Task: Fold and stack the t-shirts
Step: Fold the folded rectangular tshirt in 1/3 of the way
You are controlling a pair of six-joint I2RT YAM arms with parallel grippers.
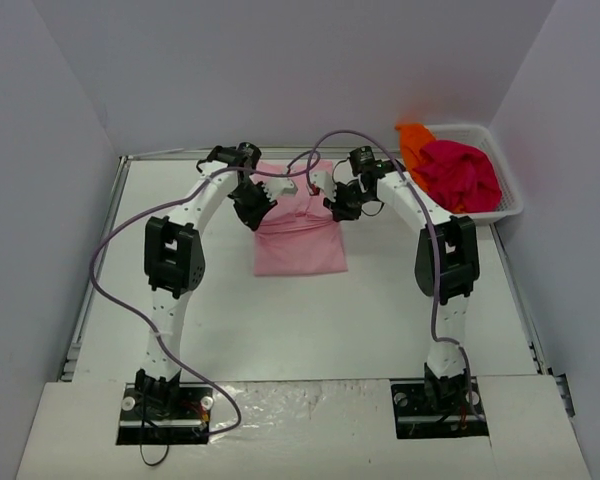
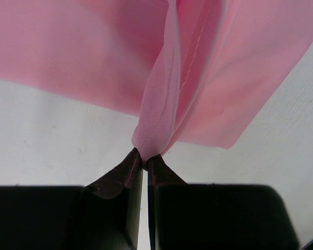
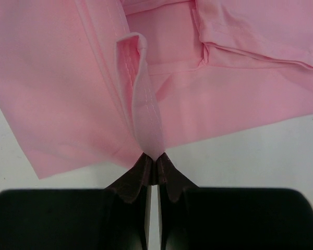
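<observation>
Pink t-shirt [image 1: 302, 245] lies midway across the table [image 1: 280, 330], middle raised between my arms. Thin, limp, light cloth; it drapes and probably slips. My left gripper [image 2: 145, 162] is clamped on a bunched edge, my right gripper [image 3: 152, 167] on a stitched hem fold. Hems likely grip best.

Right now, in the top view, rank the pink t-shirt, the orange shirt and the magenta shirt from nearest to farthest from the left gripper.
1. The pink t-shirt, mid-table, pinched in the left gripper.
2. The orange shirt, left end of the white basket.
3. The magenta shirt, further right in it.
</observation>
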